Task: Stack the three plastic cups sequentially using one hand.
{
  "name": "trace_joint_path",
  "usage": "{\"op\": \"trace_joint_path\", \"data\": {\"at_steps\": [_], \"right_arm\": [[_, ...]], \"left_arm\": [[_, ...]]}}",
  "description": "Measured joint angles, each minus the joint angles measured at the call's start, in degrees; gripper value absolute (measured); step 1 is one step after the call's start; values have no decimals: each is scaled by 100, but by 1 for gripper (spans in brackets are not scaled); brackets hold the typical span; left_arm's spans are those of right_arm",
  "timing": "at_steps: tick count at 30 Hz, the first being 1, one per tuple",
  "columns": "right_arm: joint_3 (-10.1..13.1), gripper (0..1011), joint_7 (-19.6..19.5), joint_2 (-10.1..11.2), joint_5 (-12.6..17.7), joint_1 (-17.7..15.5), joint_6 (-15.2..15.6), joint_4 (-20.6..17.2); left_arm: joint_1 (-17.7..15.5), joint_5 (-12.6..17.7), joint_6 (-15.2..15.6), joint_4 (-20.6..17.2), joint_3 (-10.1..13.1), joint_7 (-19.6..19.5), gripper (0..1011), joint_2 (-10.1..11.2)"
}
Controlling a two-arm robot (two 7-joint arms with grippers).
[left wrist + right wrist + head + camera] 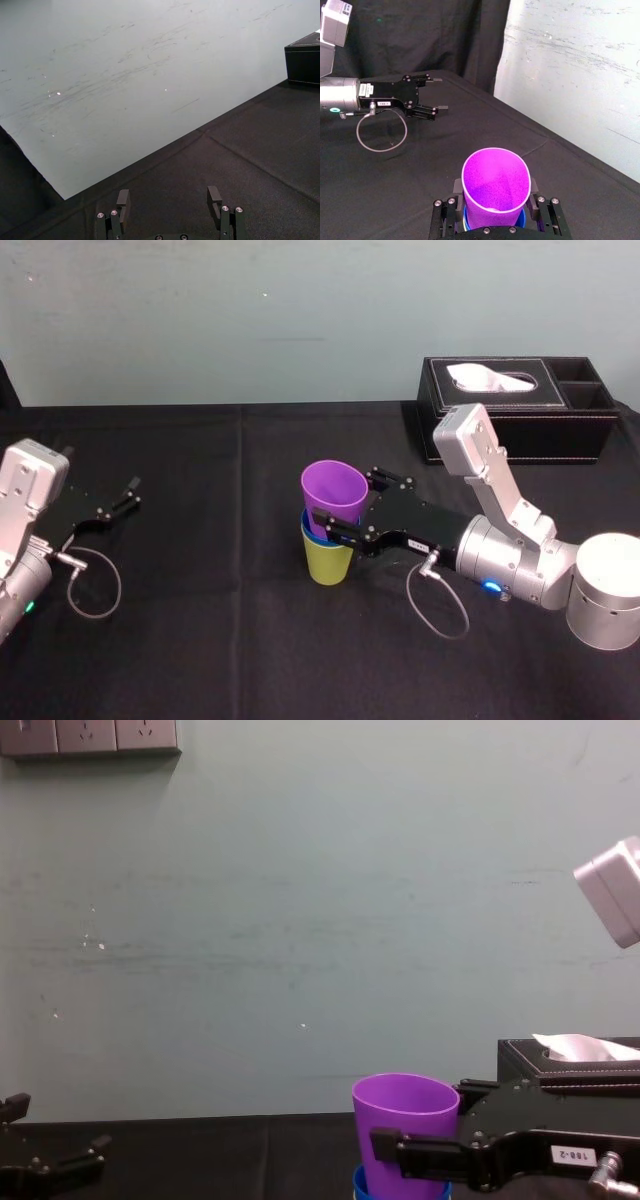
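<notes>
The three plastic cups stand nested in the middle of the black table. The yellow-green cup (328, 560) is at the bottom, and only the rim of the blue cup (312, 533) shows inside it. The purple cup (335, 490) sits on top, tilted and standing high out of the blue one. My right gripper (345, 502) reaches in from the right and is shut on the purple cup (495, 180), one finger on each side of it. The blue rim (520, 220) shows just under the fingers. My left gripper (125, 495) rests open at the table's left, holding nothing.
A black tissue box (520, 410) with white tissue stands at the back right, behind my right arm. A black cloth (220, 640) covers the table, and a pale wall (300, 920) rises behind it. Loose cable loops hang from both wrists.
</notes>
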Motion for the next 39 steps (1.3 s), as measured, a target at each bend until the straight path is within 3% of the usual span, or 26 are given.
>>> {"op": "trace_joint_path", "data": {"at_steps": [5,16,39], "right_arm": [[2,731,-2,2,6,1,0,-3],[6,1004,-2,2,16,1,2,-9],[37,1004,-2,1,31,-18,-53,-21]], "left_arm": [[0,0,0,0,0,0,1010,0],[0,0,0,0,0,0,1010,0],[0,0,0,0,0,0,1010,0]]}}
